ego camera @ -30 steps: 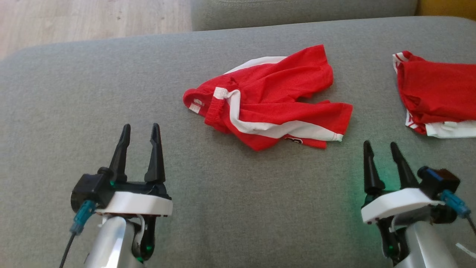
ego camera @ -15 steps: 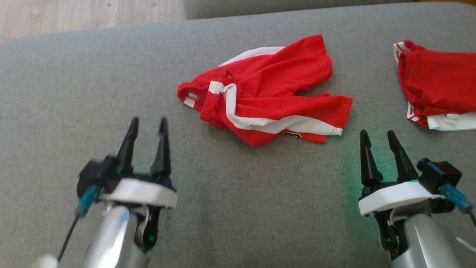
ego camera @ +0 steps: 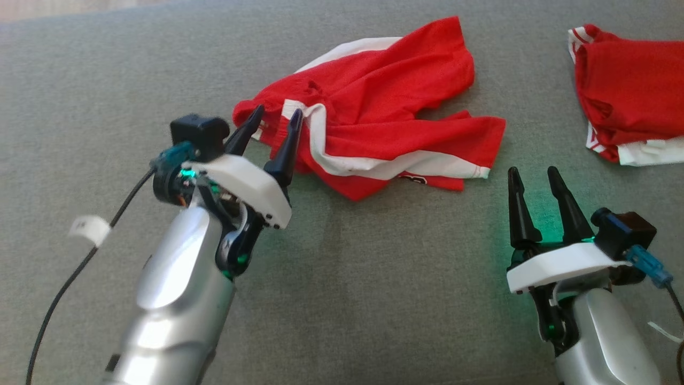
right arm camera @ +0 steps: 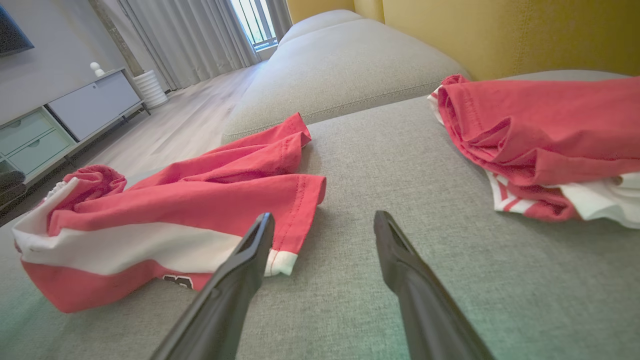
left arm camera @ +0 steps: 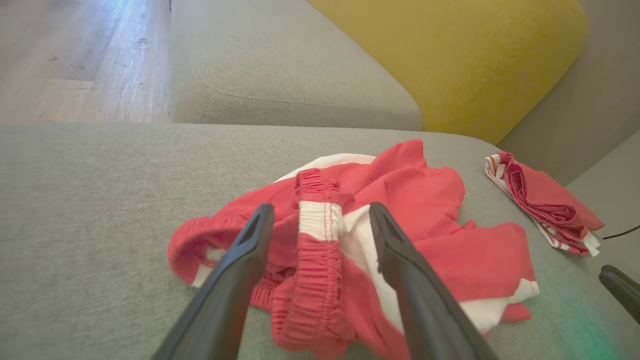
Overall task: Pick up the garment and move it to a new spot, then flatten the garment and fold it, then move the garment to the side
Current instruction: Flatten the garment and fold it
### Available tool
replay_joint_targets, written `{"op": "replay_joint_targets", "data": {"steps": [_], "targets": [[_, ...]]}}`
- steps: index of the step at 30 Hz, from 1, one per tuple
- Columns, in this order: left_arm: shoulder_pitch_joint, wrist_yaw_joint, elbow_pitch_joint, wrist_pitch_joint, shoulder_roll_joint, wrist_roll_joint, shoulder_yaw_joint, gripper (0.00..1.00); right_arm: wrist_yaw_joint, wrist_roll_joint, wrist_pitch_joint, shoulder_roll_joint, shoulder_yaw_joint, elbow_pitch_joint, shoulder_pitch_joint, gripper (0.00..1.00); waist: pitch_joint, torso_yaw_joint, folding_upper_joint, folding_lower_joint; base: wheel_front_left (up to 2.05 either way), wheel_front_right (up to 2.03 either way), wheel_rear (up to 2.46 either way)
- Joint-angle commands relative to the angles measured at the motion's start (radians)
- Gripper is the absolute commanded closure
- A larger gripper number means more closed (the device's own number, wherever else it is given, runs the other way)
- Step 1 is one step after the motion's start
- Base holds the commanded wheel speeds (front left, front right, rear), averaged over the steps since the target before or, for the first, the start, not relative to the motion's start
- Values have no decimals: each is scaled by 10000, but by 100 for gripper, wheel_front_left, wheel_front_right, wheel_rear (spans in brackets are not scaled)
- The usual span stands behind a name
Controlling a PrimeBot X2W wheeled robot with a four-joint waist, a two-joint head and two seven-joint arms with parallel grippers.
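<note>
Two red garments on the sofa point(ego camera: 374, 294): crumpled shorts point(ego camera: 374, 128), a folded pile point(ego camera: 625, 107). Two grippers, fingers spread: left gripper point(ego camera: 279, 112) at the shorts' waistband, right gripper point(ego camera: 533, 171) empty.

I had the left gripper point(ego camera: 278, 112) extended forward and tilted toward the right, jaws spread wide, above its silver forearm point(ego camera: 176, 289); the right gripper point(ego camera: 533, 172) sat low at my right, fingers pointing ahead, jaws likewise apart.
</note>
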Motion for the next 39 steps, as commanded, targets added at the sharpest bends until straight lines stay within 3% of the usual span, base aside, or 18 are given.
{"op": "replay_joint_targets", "data": {"steps": [1,8,25,26,27,28,39], "targets": [[-410,-37,-233,41,164,-17,242,0,67,66,-138,-17,270,-259,-223,0,68,-81,0,-2,0,0,0],[-980,317,504,360,310,191,210,0,67,97,-258,-17,330,-117,-355,0,186,-277,0,-2,0,0,0],[-1403,148,1251,769,238,-222,-190,0,67,112,-370,-16,383,93,-533,0,225,-455,0,-2,0,0,0],[-1399,138,1269,790,235,-246,-220,34,67,123,-380,-16,384,107,-541,0,211,-461,0,-2,0,0,0],[-1393,126,1270,788,231,-280,-244,79,67,133,-388,-16,384,118,-548,0,199,-463,0,-2,0,0,0],[-1389,112,1260,770,227,-308,-276,100,67,138,-396,-16,382,129,-551,0,184,-456,0,-2,0,0,0],[-1060,76,771,-46,197,-378,-472,100,67,9,-349,-16,274,215,-411,0,-163,-118,0,-2,0,0,0]]}}
